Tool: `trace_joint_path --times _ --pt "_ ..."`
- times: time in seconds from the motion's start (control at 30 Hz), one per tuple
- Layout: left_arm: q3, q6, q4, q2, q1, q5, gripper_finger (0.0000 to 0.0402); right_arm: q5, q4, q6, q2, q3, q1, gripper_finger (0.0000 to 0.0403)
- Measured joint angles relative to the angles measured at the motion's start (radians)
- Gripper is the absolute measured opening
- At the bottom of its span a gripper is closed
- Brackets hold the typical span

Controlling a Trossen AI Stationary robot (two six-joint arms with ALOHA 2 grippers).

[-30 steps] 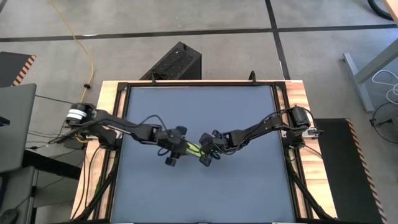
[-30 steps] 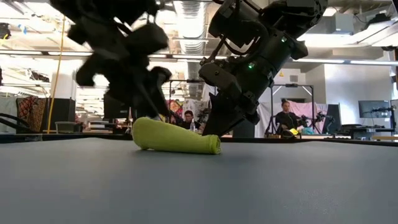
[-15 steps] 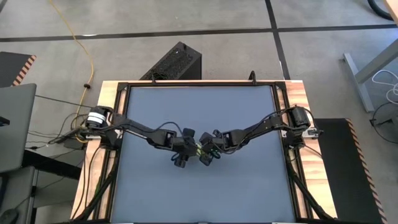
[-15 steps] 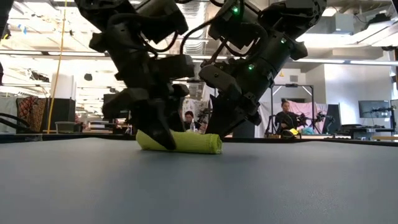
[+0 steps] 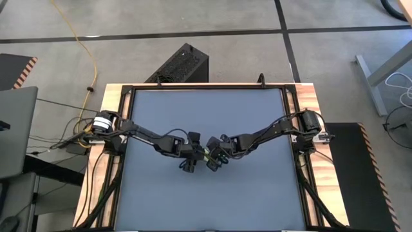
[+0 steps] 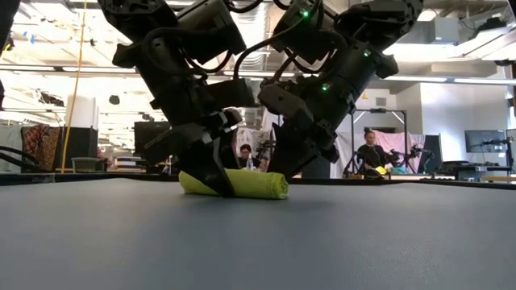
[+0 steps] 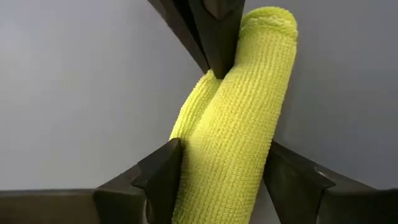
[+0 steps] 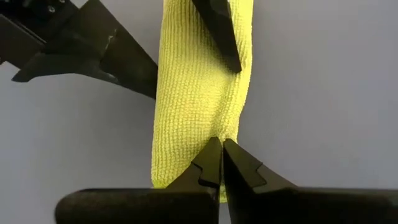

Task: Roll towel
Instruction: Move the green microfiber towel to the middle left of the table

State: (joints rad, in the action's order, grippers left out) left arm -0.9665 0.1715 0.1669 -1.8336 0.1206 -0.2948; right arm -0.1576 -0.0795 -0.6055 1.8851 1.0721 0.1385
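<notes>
Towel (image 5: 205, 154): from the high view, we saw it mid-tabletop (image 5: 206, 193), nearly hidden between the left end effector (image 5: 190, 160) and right end effector (image 5: 215, 160).

Low view showed a tight roll (image 6: 246, 184) lying flat, so rolling looked essentially done; release remained.

Left wrist view showed spread fingers (image 7: 163, 177) straddling the towel (image 7: 239, 118).

Right wrist view showed fingers (image 8: 211, 160) pressed together at the roll's end, touching it.

towel (image 5: 205, 155) from above mostly hidden beneath both grippers, its near end cut off between the left gripper's (image 7: 222, 171) jaws
</notes>
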Motion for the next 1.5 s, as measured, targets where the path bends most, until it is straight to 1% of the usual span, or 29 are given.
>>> trace_joint_path --times 0.07,0.17,0.23,0.37,0.4,0.53,0.63,0.77,0.87,0.97,1.03,1.13,1.2,1.27,1.37,1.43,1.5 --pt "0.000 -0.015 0.001 0.000 -0.006 0.007 0.0188 0.017 0.002 -0.012 0.000 0.000 -0.001 0.0031" --pt "0.001 -0.032 0.005 0.000 -0.017 0.059 0.0148 0.025 0.002 -0.045 -0.001 0.000 -0.001 0.0034" --pt "0.001 -0.046 0.011 0.000 -0.022 0.084 0.0112 0.028 0.002 -0.057 -0.001 0.000 -0.001 0.0041" --pt "0.000 -0.066 0.022 0.000 -0.030 0.099 0.0029 0.030 -0.017 -0.071 -0.028 -0.001 -0.001 0.0059" --pt "0.000 -0.080 0.026 0.000 -0.033 0.106 0.0019 0.033 -0.038 -0.075 -0.046 -0.001 -0.001 0.0063" --pt "-0.003 -0.154 0.037 0.005 -0.052 0.159 0.0015 0.034 -0.167 -0.090 -0.167 -0.003 -0.011 0.0068" --pt "-0.020 -0.219 0.104 0.027 -0.075 0.199 0.0011 0.002 -0.269 -0.069 -0.279 -0.001 0.003 0.0069" --pt "-0.044 -0.322 0.232 0.111 -0.108 0.231 0.0009 -0.091 -0.365 -0.037 -0.410 -0.001 0.037 0.0069" --pt "-0.054 -0.435 0.315 0.211 -0.125 0.208 0.0009 -0.168 -0.404 -0.030 -0.497 -0.001 0.057 0.0069" --pt "-0.054 -0.591 0.466 0.316 -0.122 0.140 0.0009 -0.210 -0.418 -0.002 -0.552 0.000 0.073 0.0069" --pt "-0.054 -0.708 0.573 0.384 -0.113 0.100 0.0008 -0.212 -0.416 0.020 -0.583 0.000 0.081 0.0069" --pt "-0.052 -0.920 0.723 0.482 -0.073 0.012 0.0007 -0.212 -0.416 0.055 -0.607 0.000 0.097 0.0069" --pt "-0.026 -1.077 0.775 0.542 -0.026 -0.050 0.0007 -0.211 -0.416 0.083 -0.612 0.000 0.111 0.0069" --pt "0.012 -1.263 0.801 0.598 0.045 -0.116 0.0007 -0.211 -0.415 0.104 -0.610 0.000 0.125 0.0069" --pt "0.080 -1.612 0.859 0.653 0.183 -0.225 0.0007 -0.211 -0.414 0.111 -0.599 0.000 0.140 0.0069" --pt "0.128 -1.854 0.905 0.664 0.277 -0.292 0.0007 -0.208 -0.409 0.114 -0.587 0.000 0.149 0.0069" --pt "0.173 -2.045 0.920 0.657 0.360 -0.322 0.0007 -0.205 -0.407 0.128 -0.586 -0.001 0.153 0.0069"
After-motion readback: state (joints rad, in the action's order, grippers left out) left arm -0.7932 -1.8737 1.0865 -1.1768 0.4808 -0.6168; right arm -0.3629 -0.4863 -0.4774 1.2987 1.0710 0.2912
